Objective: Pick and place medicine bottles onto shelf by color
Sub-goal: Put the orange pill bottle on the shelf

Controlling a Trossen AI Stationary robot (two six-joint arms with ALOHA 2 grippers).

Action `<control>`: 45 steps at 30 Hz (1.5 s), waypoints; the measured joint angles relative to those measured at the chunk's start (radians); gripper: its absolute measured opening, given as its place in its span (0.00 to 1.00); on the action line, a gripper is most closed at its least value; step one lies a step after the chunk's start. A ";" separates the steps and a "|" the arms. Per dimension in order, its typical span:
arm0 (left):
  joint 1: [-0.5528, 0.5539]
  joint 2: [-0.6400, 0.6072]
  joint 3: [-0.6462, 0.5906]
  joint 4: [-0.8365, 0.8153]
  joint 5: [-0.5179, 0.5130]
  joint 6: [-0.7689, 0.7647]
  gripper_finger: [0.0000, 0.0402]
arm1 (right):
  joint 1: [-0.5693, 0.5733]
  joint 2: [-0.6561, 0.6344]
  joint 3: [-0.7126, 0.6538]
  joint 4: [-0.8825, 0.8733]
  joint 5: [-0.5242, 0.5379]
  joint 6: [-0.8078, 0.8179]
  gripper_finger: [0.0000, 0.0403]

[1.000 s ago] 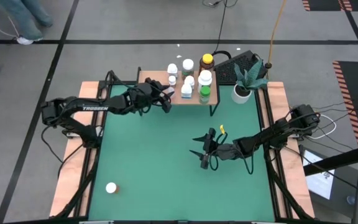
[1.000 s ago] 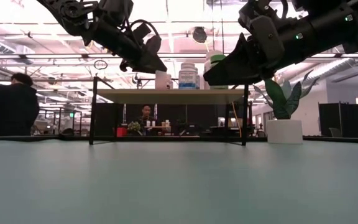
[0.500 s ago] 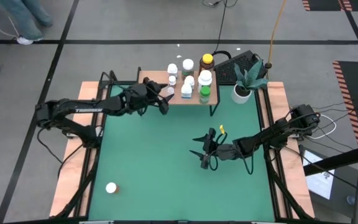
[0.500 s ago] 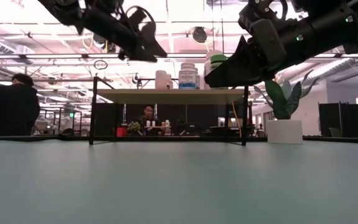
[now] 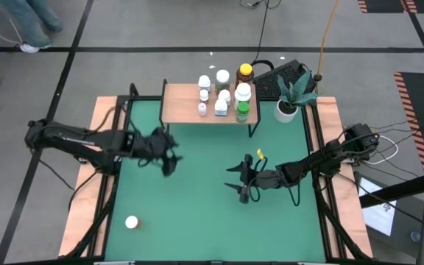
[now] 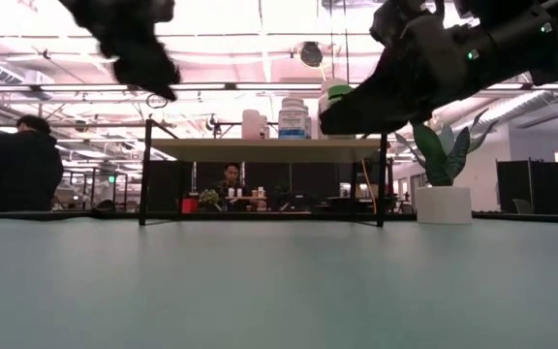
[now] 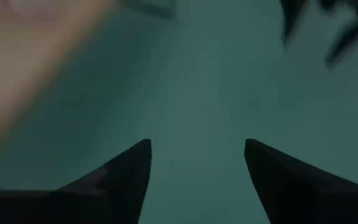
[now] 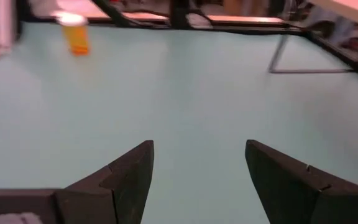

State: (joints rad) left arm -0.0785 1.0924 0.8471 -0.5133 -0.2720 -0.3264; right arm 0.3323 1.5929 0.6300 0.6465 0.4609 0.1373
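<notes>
Green matting covered the tabletop (image 5: 197, 213), where a lone white-capped bottle (image 5: 131, 221) stood at the near left corner, seen from above; the right wrist camera showed it to be amber. Both dark, pointed grippers hung empty with fingers apart: the right gripper (image 5: 243, 180) unmoved over mid-table, the left gripper (image 5: 168, 156) pulled back from the shelf (image 5: 182, 103) since a second earlier. Farther off, that light-wood board carried the medicine bottles (image 5: 225, 93) clustered at its right end.
</notes>
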 joint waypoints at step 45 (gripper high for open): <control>-0.950 0.151 0.000 -0.404 0.090 -1.377 0.45 | 0.001 0.000 0.000 0.087 -0.048 0.012 0.61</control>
State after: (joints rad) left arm -1.0287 1.2438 0.8467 -0.9171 -0.1816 -1.7036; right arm 0.3336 1.5929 0.6300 0.7330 0.4133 0.1493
